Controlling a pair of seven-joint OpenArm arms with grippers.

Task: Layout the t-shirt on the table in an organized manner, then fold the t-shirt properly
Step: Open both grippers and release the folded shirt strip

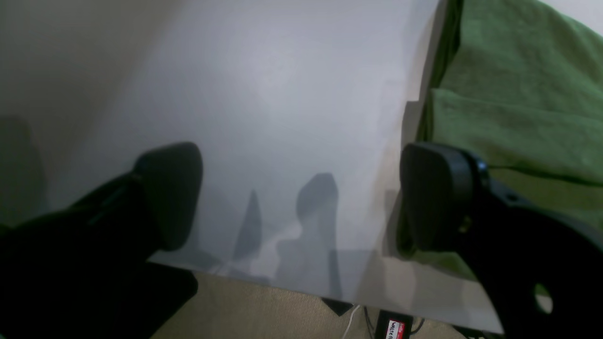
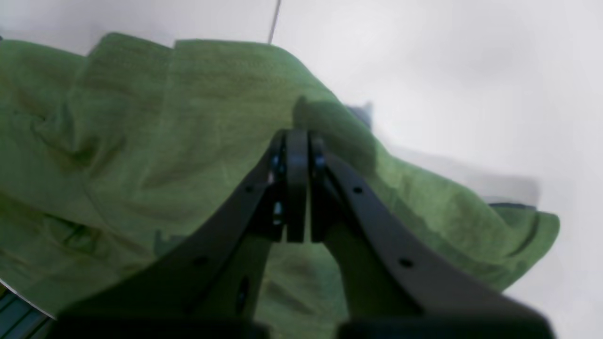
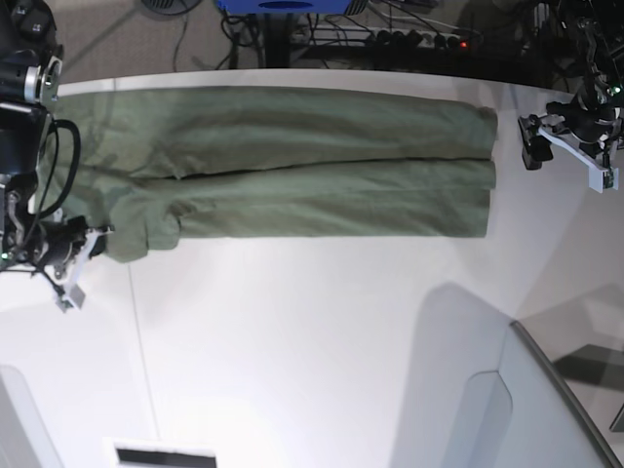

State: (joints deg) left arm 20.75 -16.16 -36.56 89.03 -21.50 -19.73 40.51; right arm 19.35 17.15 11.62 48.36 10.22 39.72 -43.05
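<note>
The olive-green t-shirt (image 3: 312,166) lies as a long folded strip across the far part of the white table (image 3: 312,331). My right gripper (image 3: 96,234) is at the strip's left end. In the right wrist view its jaws are pressed together at the fabric's edge, so my right gripper (image 2: 297,136) is shut on nothing; the t-shirt (image 2: 188,117) lies behind the fingers. My left gripper (image 3: 531,139) hovers just past the strip's right end. In the left wrist view my left gripper (image 1: 301,188) stands wide open over bare table (image 1: 282,94), with the t-shirt (image 1: 518,94) beside its right finger.
A grey angled panel (image 3: 526,409) rises at the near right. A thin dark seam (image 3: 141,341) runs down the tabletop on the left. Cables and a power strip (image 3: 409,39) lie beyond the far edge. The table's edge (image 1: 330,294) is close below the left gripper.
</note>
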